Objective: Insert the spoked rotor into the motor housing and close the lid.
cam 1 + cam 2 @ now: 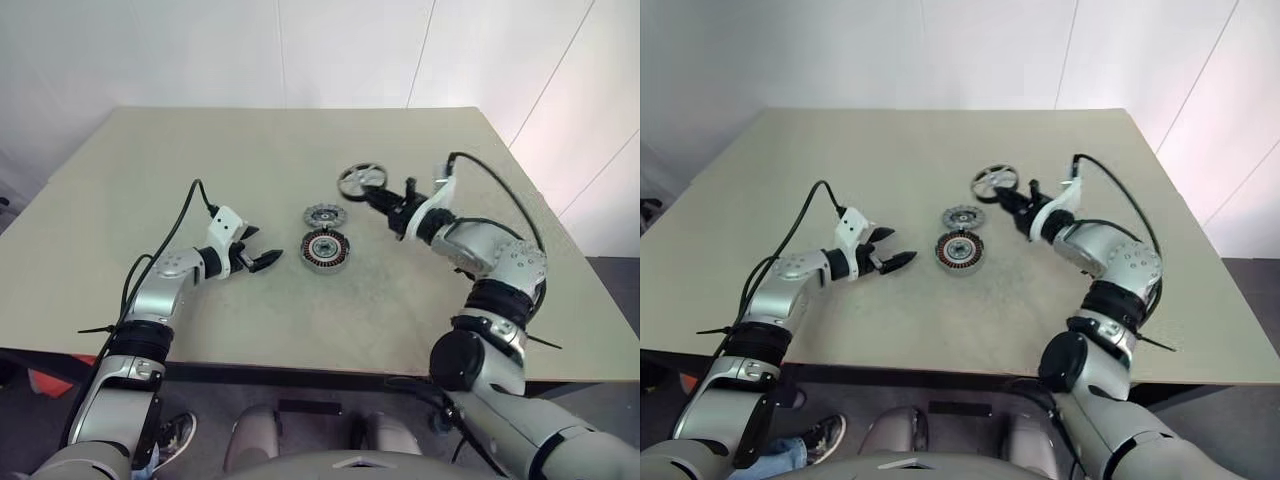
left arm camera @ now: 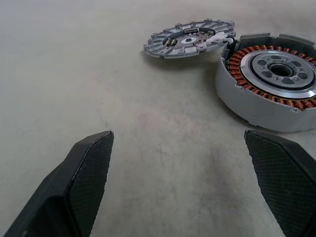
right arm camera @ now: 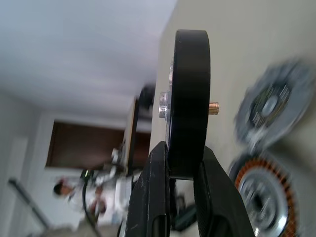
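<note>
The right gripper (image 1: 382,201) pinches the black-rimmed, silver-spoked rotor (image 1: 361,179) by its edge, above the beige table (image 1: 150,180) and beyond the round copper-wound motor housing (image 1: 325,248). The housing sits uncovered; the ribbed grey metal lid (image 1: 323,216) lies just behind it. Insertion and closing remain. The left gripper (image 1: 262,260) waits spread wide.

Head stereo pair looks down and forward over the table (image 1: 150,170), mid-range, near-identical overlap. Left wrist cam sits low and close, facing the motor housing (image 2: 269,81) and lid (image 2: 190,38). Right wrist cam is tight on the spoked rotor (image 3: 188,98), sharing both parts at frame right.
</note>
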Action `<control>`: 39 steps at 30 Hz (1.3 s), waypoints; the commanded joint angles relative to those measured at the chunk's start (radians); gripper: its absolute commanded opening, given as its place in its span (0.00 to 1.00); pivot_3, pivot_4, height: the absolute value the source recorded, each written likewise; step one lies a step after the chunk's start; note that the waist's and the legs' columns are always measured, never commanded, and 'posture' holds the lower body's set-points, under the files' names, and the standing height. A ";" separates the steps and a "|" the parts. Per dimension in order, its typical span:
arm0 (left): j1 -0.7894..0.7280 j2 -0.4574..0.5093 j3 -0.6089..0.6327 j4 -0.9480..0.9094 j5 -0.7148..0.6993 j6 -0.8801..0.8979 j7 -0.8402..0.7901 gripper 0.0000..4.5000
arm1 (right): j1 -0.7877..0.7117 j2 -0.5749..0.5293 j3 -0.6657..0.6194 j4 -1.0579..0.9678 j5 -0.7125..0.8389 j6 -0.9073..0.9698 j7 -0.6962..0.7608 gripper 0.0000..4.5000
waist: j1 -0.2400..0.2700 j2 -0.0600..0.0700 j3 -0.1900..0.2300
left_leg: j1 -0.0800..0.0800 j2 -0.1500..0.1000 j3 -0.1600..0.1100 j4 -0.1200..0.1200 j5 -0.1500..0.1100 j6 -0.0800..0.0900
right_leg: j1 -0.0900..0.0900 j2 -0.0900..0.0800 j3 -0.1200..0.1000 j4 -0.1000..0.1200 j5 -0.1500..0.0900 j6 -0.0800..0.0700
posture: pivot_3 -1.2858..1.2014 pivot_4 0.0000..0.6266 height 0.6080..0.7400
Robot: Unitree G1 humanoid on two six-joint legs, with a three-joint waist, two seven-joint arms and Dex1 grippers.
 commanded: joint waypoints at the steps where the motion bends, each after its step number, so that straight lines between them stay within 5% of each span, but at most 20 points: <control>1: -0.014 0.016 0.004 -0.018 0.003 -0.016 -0.008 1.00 | 0.055 0.076 0.014 -0.122 0.137 0.096 -0.111 0.08 | 0.003 0.000 0.000 | 0.000 0.000 0.000 0.000 0.000 0.000 | 0.000 0.000 0.000 0.000 0.000 0.000 | 0.52 0.00 1.00; 7: 0.004 0.035 -0.001 -0.038 0.003 -0.001 -0.018 1.00 | 0.186 0.182 0.089 -0.195 0.279 0.039 -0.281 0.08 | 0.009 0.000 0.000 | 0.001 -0.002 0.000 0.000 0.000 -0.001 | 0.001 -0.002 0.000 -0.001 -0.003 0.007 | 0.52 0.00 1.00; 21: -0.002 0.035 -0.003 -0.035 0.004 -0.002 -0.019 1.00 | 0.281 0.094 0.313 -0.170 0.478 -0.185 -0.410 0.08 | 0.006 0.000 0.000 | 0.000 -0.002 0.000 -0.004 0.003 -0.005 | -0.001 -0.001 0.000 -0.001 -0.004 0.009 | 0.52 0.00 1.00; 31: 0.009 0.039 0.003 -0.051 0.001 0.006 -0.010 1.00 | 0.308 0.011 0.430 -0.106 0.475 -0.260 -0.411 0.08 | 0.006 -0.001 0.000 | 0.000 -0.002 0.000 -0.004 0.003 -0.005 | 0.000 -0.001 0.000 -0.001 -0.004 0.009 | 0.52 0.00 1.00; 39: 0.004 0.031 -0.002 -0.042 0.001 0.003 -0.007 1.00 | 0.301 -0.053 0.469 -0.166 0.492 -0.312 -0.383 0.69 | 0.006 -0.003 -0.002 | 0.001 -0.002 -0.001 -0.004 0.003 -0.005 | 0.000 -0.001 0.000 -0.001 -0.004 0.009 | 0.52 0.00 1.00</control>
